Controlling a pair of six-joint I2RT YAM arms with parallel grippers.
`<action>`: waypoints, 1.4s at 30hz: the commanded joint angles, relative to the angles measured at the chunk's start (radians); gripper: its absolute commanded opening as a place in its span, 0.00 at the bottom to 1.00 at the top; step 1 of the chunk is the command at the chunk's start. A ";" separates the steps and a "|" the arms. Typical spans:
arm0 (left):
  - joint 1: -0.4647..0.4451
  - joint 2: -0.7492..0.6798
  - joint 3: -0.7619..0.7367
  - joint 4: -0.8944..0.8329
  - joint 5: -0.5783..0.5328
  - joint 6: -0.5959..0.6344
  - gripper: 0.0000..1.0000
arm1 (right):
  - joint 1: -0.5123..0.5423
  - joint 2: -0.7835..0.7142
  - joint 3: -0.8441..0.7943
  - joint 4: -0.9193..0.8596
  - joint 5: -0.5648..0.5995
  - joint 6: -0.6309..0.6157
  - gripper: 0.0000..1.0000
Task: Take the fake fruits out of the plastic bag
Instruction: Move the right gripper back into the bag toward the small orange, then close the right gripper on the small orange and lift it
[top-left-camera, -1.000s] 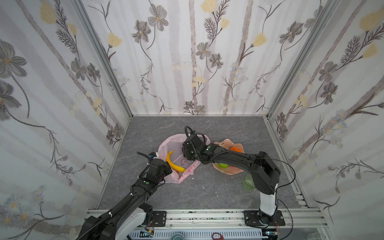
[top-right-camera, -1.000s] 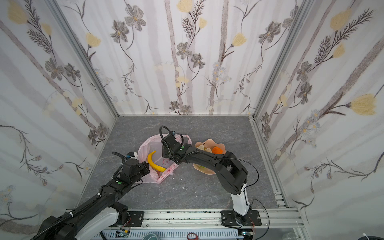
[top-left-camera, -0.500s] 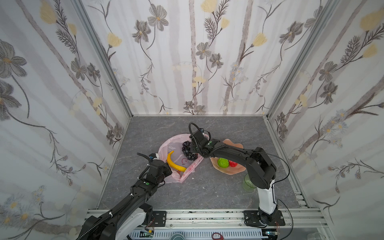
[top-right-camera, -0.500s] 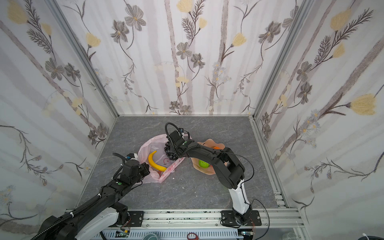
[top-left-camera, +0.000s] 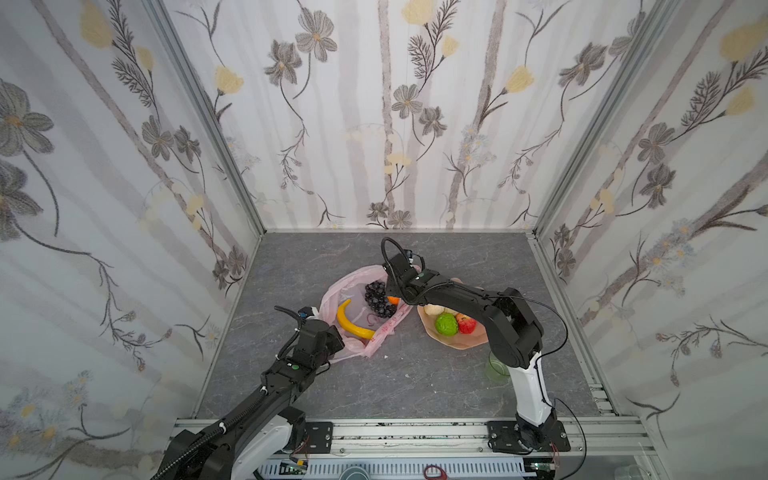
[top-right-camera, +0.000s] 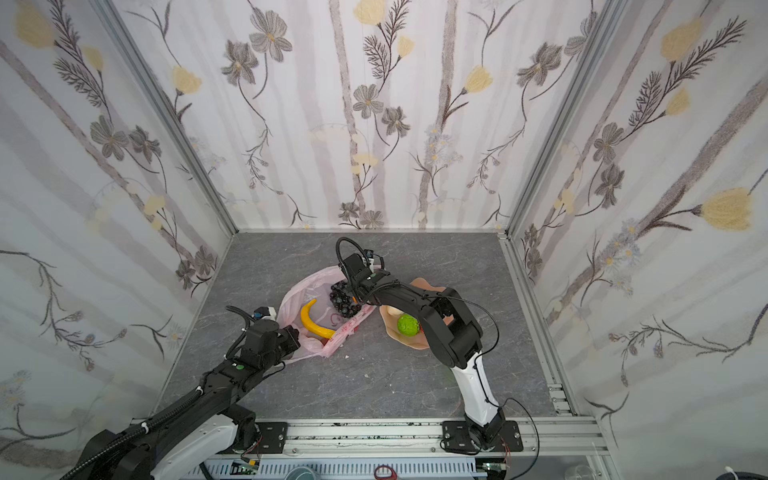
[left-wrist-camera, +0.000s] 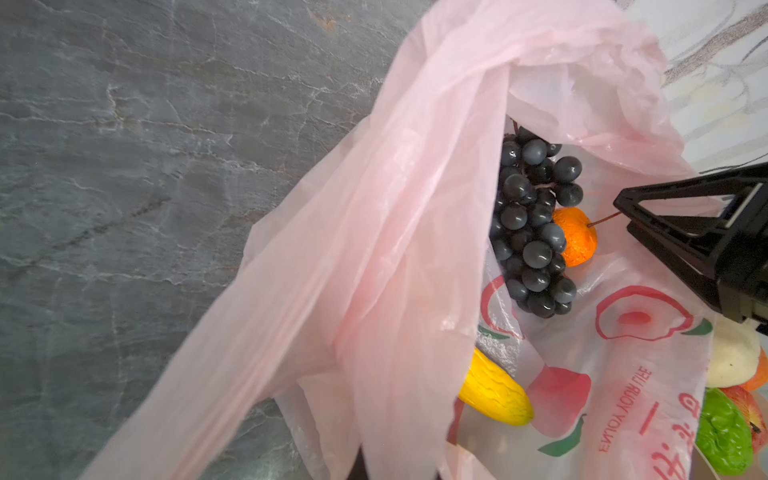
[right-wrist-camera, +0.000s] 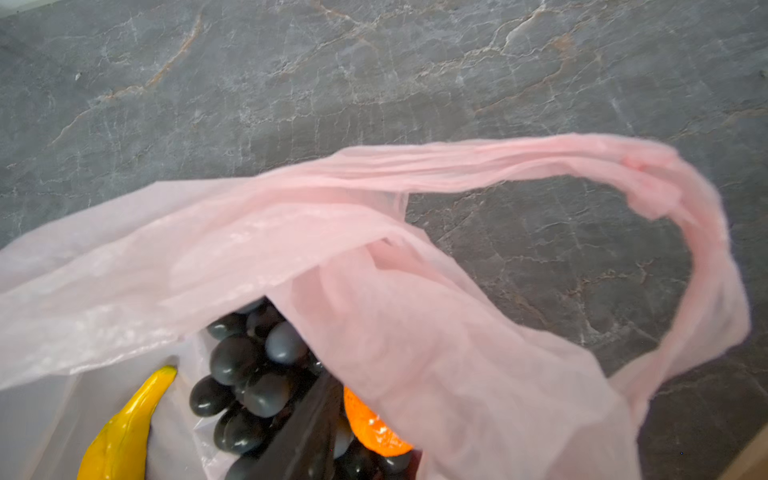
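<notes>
The plastic bag (top-left-camera: 345, 286) lies open on the grey floor, pale pink with red print. Inside it lie a yellow banana (top-left-camera: 351, 322), a dark grape bunch (top-left-camera: 376, 299) and an orange (left-wrist-camera: 577, 245). My left gripper (top-left-camera: 338, 340) is shut on the plastic bag's near corner, and the film drapes over its jaws. My right gripper (left-wrist-camera: 622, 215) reaches into the bag's far side. Both fingers are at the orange's stem, on the side away from the grapes. A green bumpy fruit (top-left-camera: 446, 324), a red apple (top-left-camera: 466, 324) and a beige piece (top-left-camera: 432, 309) sit on the plate.
The peach wavy-edged plate (top-left-camera: 461, 340) lies right of the bag, partly under my right arm. A translucent green cup (top-left-camera: 496, 368) stands near the right arm's base. Flowered walls close in three sides. A metal rail runs along the front.
My right gripper has shifted toward the bag's far side, next to the grapes and orange, and its arm has uncovered the fruits on the plate. The left arm has held still.
</notes>
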 joint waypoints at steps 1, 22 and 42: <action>0.000 0.002 -0.001 0.030 -0.004 0.001 0.04 | -0.007 0.018 0.021 0.012 0.010 -0.009 0.44; 0.000 0.023 -0.004 0.042 0.001 -0.001 0.04 | -0.011 0.072 0.087 -0.006 -0.041 -0.029 0.12; -0.001 0.043 0.010 0.045 0.014 -0.016 0.04 | 0.067 -0.080 0.006 -0.010 -0.016 -0.099 0.00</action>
